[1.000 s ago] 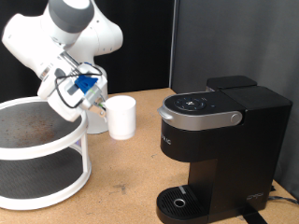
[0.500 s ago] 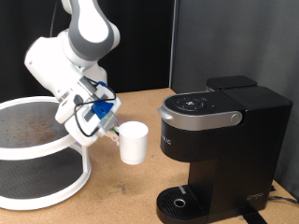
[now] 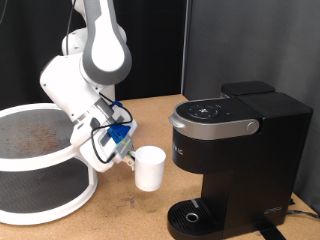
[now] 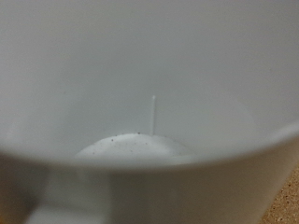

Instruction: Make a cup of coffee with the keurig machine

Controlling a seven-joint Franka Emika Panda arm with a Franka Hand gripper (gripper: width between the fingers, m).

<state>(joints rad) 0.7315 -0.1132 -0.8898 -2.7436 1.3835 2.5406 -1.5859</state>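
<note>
The small white cup (image 3: 149, 168) hangs in the air in my gripper (image 3: 127, 156), which is shut on its handle side, to the exterior view's left of the keurig machine (image 3: 232, 160). The cup is above the wooden table and higher than the machine's round drip tray (image 3: 191, 216). The machine's grey-silver lid (image 3: 213, 117) is down. In the wrist view the cup (image 4: 149, 103) fills the frame; its white inside looks empty apart from a few dark specks. My fingers do not show there.
A white round two-tier stand (image 3: 42, 165) fills the exterior view's left, close behind my arm. A grey panel stands behind the machine. Bare wooden table (image 3: 130, 215) lies in front of the cup and stand.
My gripper has carried the cup down and to the exterior view's right, from beside the stand's top tier to close by the machine's front.
</note>
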